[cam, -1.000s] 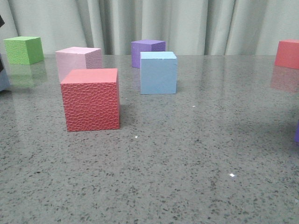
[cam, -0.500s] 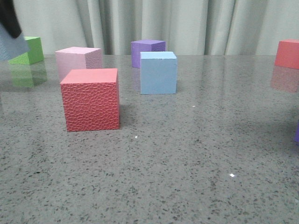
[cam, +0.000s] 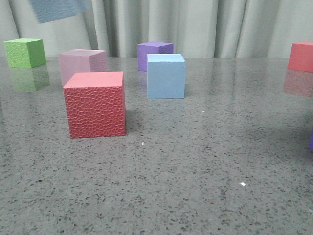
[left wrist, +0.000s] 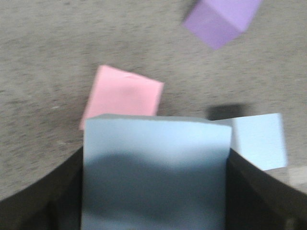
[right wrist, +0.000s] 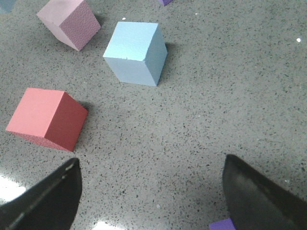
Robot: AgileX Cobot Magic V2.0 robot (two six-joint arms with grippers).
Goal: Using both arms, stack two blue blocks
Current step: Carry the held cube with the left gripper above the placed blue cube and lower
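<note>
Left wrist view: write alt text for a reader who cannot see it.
A greyish-blue foam cube fills the foreground, clamped between the left gripper's black fingers. Beyond it, on the speckled grey table, lie a pink-topped cube, a light blue foam cube and a purple cube.

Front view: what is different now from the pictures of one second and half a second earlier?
The greyer-blue block, held between the left gripper's fingers, has risen from the table's left edge to the top of the front view, moving rightward. The smooth blue block, red cube, pink cube, purple cube and green cube have not moved.
</note>
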